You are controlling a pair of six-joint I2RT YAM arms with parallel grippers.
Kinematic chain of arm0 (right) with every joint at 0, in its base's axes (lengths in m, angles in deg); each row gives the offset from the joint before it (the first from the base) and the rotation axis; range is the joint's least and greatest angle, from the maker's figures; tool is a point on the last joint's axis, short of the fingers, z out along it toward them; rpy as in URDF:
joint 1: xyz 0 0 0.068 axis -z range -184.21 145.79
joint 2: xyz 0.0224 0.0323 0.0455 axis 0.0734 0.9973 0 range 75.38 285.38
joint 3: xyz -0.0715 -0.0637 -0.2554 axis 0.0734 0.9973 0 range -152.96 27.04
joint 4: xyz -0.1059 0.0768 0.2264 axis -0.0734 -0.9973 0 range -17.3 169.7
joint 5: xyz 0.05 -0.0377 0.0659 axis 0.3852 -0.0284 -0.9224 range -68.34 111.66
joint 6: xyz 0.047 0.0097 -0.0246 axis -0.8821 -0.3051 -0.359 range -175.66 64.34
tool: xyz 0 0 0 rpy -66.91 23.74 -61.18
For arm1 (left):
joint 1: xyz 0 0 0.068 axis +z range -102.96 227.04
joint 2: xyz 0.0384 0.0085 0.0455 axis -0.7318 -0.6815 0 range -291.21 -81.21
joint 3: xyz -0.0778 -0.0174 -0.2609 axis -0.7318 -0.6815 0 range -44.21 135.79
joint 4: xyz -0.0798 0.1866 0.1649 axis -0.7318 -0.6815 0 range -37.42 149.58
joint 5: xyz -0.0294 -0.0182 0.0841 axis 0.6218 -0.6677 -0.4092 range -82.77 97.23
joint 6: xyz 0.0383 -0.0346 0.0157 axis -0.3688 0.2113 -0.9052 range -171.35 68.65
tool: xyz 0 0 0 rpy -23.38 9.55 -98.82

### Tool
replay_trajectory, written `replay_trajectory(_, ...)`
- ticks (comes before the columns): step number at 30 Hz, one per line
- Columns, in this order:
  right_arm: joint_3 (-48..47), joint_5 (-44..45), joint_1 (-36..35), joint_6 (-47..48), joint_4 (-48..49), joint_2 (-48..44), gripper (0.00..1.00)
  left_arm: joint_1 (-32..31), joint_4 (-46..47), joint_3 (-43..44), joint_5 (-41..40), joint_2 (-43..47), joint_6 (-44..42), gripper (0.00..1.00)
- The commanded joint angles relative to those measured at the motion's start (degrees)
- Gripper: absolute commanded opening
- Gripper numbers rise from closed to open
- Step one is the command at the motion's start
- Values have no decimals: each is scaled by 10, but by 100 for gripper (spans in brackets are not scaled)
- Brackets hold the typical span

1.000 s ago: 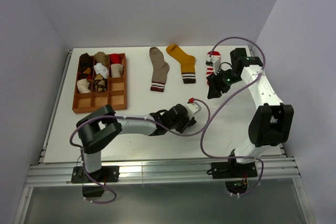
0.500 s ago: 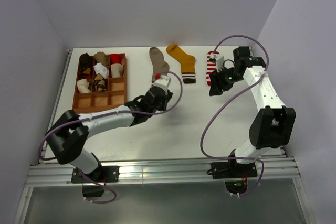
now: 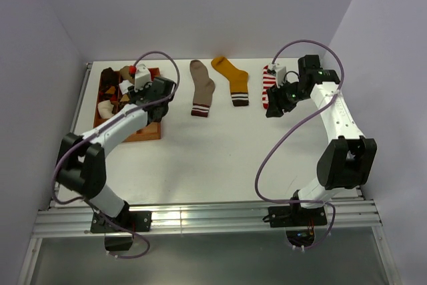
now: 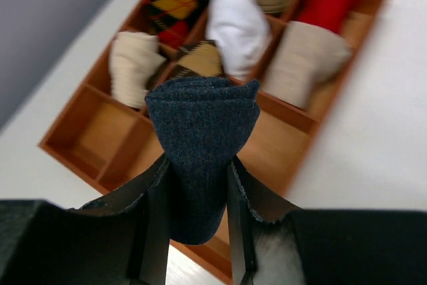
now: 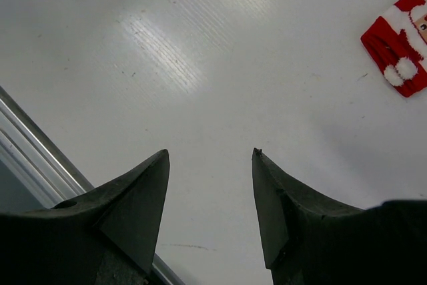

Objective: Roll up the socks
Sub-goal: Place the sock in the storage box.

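Where the left gripper [image 4: 197,185] is held: over the tray [image 4: 107,131], at the far left of the table [image 3: 213,158].
Left gripper: closed on a rolled navy sock [image 4: 202,115], which is pinched between both fingers with its rounded end pointing away from the wrist.
Navy sock: held above the middle of the tray; it does not touch the wood.
Tray: rolled socks [image 4: 237,25] are seen in the far compartments, in cream, white, red, beige and argyle; the near compartments are shown bare.
Right gripper [image 5: 211,155]: jaws spread apart, nothing between them, held over bare table at the far right.
Striped sock [image 5: 397,51]: red and white, lying on the table just beside the right gripper, not touched.
Taupe sock [image 3: 201,88]: laid flat at the far middle, right of the tray.
Mustard sock [image 3: 232,78]: laid flat just right of the taupe sock.
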Motion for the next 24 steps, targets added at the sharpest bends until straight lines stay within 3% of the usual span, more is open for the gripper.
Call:
replay_trajectory(1,-28,-13,1,2,0,13,60,39,-72,58,-57,-63,31,0)
replay_trajectory(9,-28,-24,-1,11,-11,27,60,72,-113,196,-43,-228,0,0)
replay_trajectory(13,-24,-17,0,9,-7,29,60,73,-116,237,2,-280,-5,0)
replay_trajectory(24,-5,-13,-1,3,6,29,60,84,-113,235,146,-319,-24,0)
